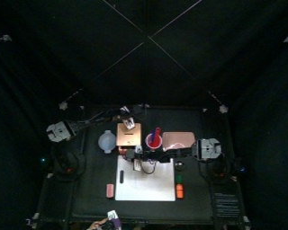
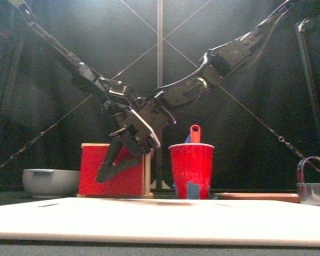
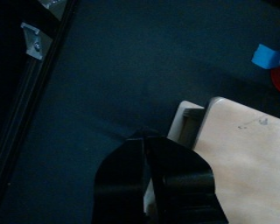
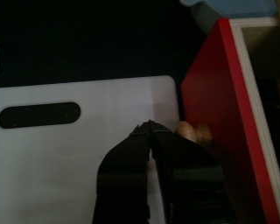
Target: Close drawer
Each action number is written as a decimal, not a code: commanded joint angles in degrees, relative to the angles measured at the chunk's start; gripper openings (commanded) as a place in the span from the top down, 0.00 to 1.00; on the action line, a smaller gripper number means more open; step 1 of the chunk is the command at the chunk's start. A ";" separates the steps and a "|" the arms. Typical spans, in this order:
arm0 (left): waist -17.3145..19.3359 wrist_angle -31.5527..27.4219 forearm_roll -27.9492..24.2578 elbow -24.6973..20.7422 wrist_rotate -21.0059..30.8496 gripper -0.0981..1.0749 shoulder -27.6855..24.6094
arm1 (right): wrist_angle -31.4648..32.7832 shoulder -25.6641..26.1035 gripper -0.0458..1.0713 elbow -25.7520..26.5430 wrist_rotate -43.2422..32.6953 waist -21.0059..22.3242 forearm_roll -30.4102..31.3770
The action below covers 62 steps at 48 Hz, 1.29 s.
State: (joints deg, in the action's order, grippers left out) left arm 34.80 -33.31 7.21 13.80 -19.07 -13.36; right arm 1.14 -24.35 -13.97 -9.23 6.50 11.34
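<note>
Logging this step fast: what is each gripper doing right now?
Left gripper: jaws together, holding nothing visible, beside the cabinet.
Right gripper: shut, empty, at the drawer knob.

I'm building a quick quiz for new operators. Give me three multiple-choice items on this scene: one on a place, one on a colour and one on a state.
1. In the front view, where does the round grey bowl stand relative to the small red-fronted cabinet?
A. To its left
B. To its right
C. On top of it

2. What colour is the tall plastic cup?
A. Blue
B. Red
C. White

3. How do the right tool's jaws stand?
A. Spread wide around the white board
B. Closed together beside the round wooden knob
C. Clamped on the cup

Answers:
1 A: the round grey bowl sits left of the small red-fronted cabinet.
2 B: the tall plastic cup is red.
3 B: the right tool tapers to one closed tip next to the round wooden knob on the red drawer front.
</note>
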 commanded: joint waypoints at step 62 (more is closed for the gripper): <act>-0.97 0.35 0.53 -0.35 0.53 0.59 0.18 | 8.00 2.81 0.91 3.78 0.35 0.70 2.20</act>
State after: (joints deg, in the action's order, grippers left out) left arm 34.54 -33.05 7.56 13.89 -18.63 -13.62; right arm 8.61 -24.52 -10.90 -8.79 4.75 12.92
